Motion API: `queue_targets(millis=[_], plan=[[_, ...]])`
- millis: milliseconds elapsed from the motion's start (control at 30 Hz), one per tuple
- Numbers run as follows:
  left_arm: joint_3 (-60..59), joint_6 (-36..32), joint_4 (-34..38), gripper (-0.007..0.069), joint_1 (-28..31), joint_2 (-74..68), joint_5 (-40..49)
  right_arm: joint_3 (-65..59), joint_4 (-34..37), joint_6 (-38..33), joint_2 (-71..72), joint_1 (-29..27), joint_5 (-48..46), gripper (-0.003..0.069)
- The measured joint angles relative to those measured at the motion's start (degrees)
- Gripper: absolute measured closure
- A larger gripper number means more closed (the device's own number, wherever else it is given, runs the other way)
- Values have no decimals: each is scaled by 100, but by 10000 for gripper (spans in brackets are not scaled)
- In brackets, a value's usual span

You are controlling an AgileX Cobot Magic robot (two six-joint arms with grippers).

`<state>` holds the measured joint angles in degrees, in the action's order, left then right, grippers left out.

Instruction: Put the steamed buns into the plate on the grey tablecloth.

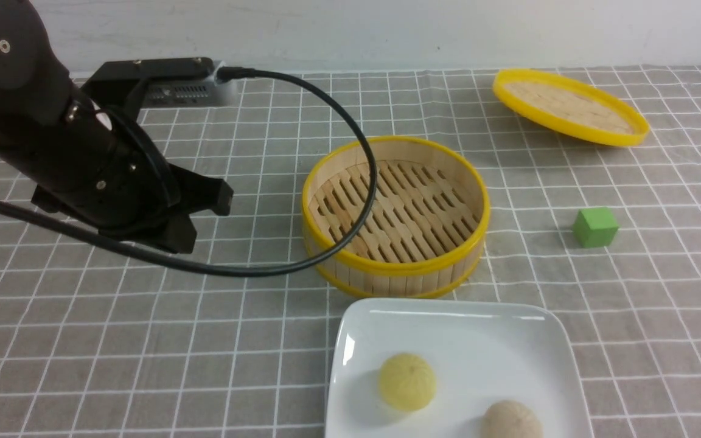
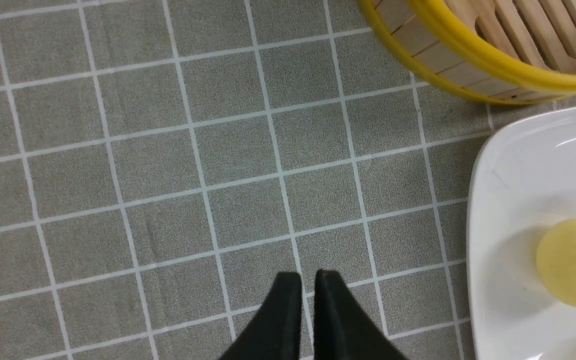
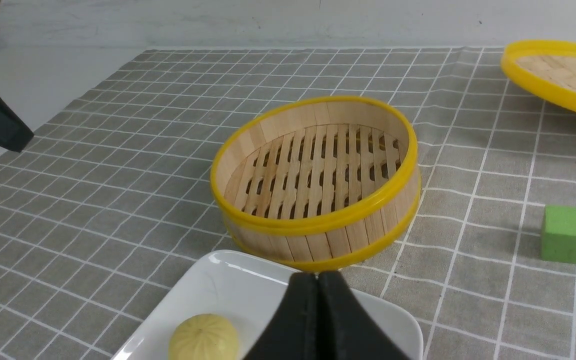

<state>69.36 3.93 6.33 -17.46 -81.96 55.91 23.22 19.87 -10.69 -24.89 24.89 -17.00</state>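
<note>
Two steamed buns, one pale yellow (image 1: 406,381) and one beige (image 1: 511,420), sit on the glossy white square plate (image 1: 448,328), which lies on the grey gridded tablecloth (image 1: 143,340) near its front edge. Behind it stands one slatted bamboo steamer basket (image 1: 395,216). Both arms' fingers (image 2: 308,310) (image 3: 318,315) are closed, empty.

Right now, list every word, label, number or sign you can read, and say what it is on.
None: no readable text in any view. The plate, steamer basket, lid, green cube and tablecloth are unmarked. The grey device behind the left arm shows only vents.
</note>
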Motion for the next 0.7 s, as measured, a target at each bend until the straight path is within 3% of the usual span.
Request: queue_targets(millis=[200,433,700], plan=[[0,18,-13,559,0,0,-5,-665,-424,0,859,-181,147,664],[82,30,-119,556,0,141,192,-2041,-995,0,2368,-1547,-59,659],[430,43,-671,556,0,1233,920,-2425,-1020,0,2541,-2131,-433,655]])
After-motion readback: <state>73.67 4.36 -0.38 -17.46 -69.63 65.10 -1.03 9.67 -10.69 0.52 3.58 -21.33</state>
